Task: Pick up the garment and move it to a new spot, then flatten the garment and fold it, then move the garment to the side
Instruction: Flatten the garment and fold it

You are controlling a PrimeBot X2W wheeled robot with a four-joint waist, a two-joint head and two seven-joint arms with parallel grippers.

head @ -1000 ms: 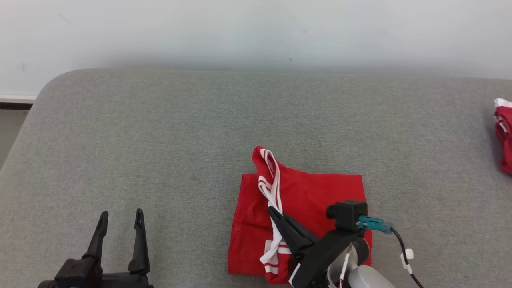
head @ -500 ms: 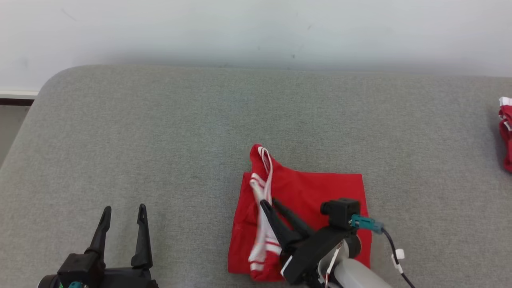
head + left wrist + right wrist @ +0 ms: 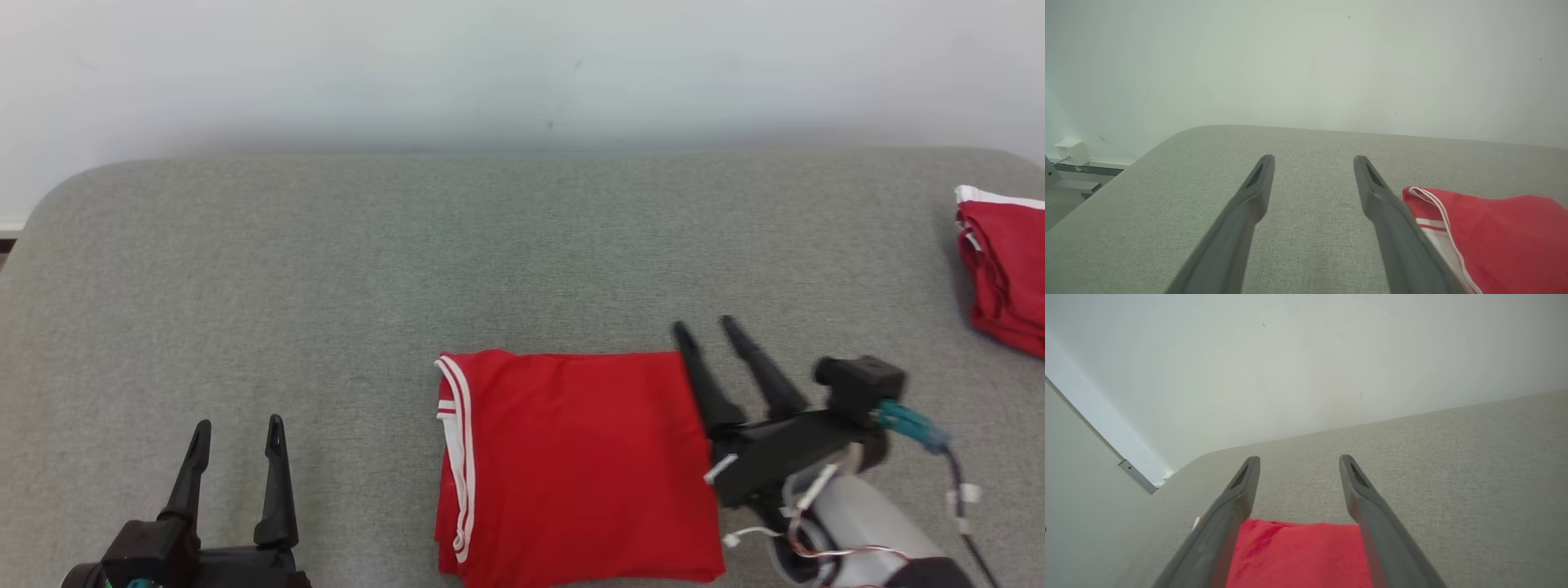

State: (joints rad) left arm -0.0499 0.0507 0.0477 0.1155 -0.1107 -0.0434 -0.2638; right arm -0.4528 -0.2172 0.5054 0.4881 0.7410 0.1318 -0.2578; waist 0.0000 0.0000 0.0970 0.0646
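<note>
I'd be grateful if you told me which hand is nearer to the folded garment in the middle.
Right. The right hand hangs open over the garment's right edge; the left hand is apart from it, off to its left.

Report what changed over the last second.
The right gripper let go of the striped edge of the garment, opened and swung right, its fingers now by the far right corner. The striped edge, bunched up before, now lies flat along the left side. The left gripper stayed open and idle; the other red cloth stayed at the right.
</note>
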